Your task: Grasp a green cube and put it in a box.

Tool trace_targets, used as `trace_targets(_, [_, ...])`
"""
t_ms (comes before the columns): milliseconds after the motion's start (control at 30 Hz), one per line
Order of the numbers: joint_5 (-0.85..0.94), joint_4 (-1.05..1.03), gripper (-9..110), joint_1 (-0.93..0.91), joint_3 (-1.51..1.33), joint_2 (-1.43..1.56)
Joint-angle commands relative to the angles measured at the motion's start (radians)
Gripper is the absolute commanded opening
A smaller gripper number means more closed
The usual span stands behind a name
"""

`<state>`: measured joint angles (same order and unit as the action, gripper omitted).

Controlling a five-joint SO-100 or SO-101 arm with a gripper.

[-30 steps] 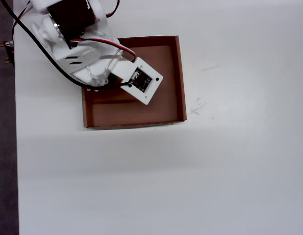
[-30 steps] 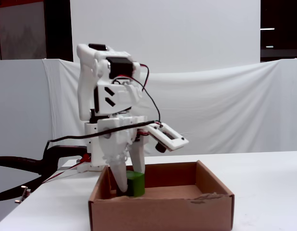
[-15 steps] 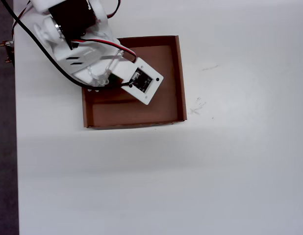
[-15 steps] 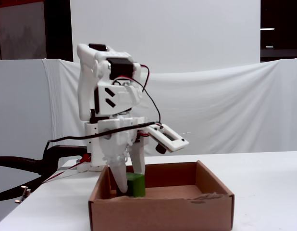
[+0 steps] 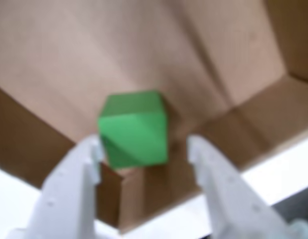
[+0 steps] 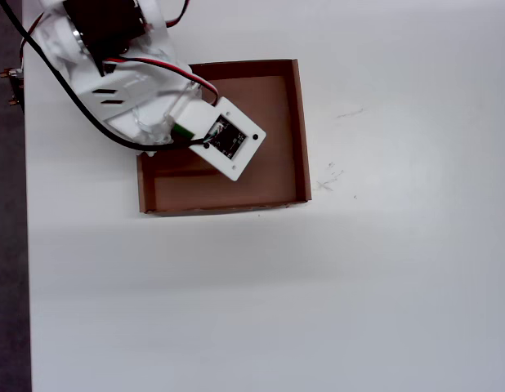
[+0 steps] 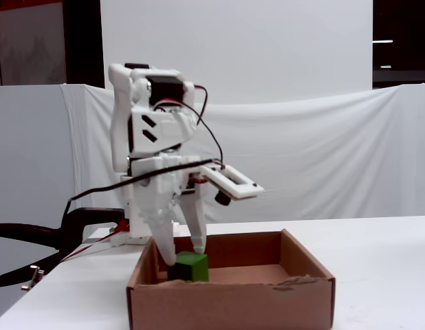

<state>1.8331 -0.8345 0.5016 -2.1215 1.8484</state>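
Looking from the left of the wrist view across to the right, the gripper (image 5: 144,149) has its jaws spread apart, the left finger's tip just touching or nearly touching the left edge of the green cube (image 5: 134,130), the right finger standing clear of it with bare cardboard showing between; the cube lies just ahead of and between the fingertips, seemingly resting on the floor of the box (image 5: 59,59) and turned so one face points toward the camera. The fixed view agrees: the gripper (image 7: 182,251) hangs over the cube (image 7: 191,266) with both tips at or above its top, the cube low inside the box (image 7: 233,306) near its left wall — released, by my reading, and the placing all but done. What could go wrong lies mostly on the left side: if that finger does touch the cube, a lift or sideways swing could drag or tip the block, and since it sits close to the wall beside the tool, a nudge might wedge it against the cardboard or shift the light box on the table (image 6: 318,286). The overhead view hides most of the cube (image 6: 184,130) under the arm, so contact there cannot be judged — a straight upward retreat looks the safest course
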Motion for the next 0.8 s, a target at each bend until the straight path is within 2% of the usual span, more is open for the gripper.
trace_targets(0, [-0.018, -0.032, 24, -0.048, -0.006, 0.135])
trace_targets(233, [-0.083, -0.092, 24, -0.288, -0.192, 0.44])
trace_targets(433, [-0.1, -0.236, 24, -0.505, -0.459, 0.753])
trace_targets(600, [-0.183, -0.276, 24, -0.56, -0.627, 0.976])
trace_targets(767, [-0.253, -0.344, 24, -0.583, -0.661, 1.081])
